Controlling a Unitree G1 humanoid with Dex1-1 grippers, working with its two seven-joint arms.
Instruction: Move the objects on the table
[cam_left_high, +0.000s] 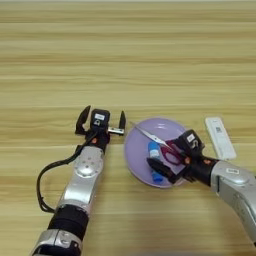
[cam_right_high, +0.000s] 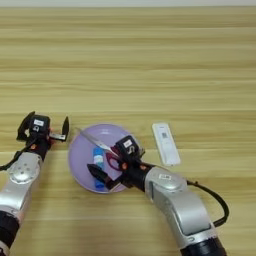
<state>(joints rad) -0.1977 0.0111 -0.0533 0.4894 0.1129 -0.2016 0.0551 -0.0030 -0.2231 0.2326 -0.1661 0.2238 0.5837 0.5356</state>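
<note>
A round purple plate (cam_left_high: 136, 150) holds red-handled scissors (cam_left_high: 148, 135) and a blue glue stick (cam_left_high: 153, 147). My right gripper (cam_left_high: 171, 156) reaches in from the right and hangs open low over the plate. Its lower finger (cam_left_high: 161, 168) lies across the glue stick and hides the middle of it, and the gripper body covers part of the scissor handles. A white remote-like device (cam_left_high: 220, 138) lies flat on the table just right of the plate. Just off the plate's left rim, my left gripper (cam_left_high: 102, 122) stands open, holding nothing.
The wooden table (cam_left_high: 128, 60) stretches far beyond the plate. A black cable (cam_left_high: 44, 180) loops beside my left forearm, and another trails behind my right arm (cam_right_high: 217, 205).
</note>
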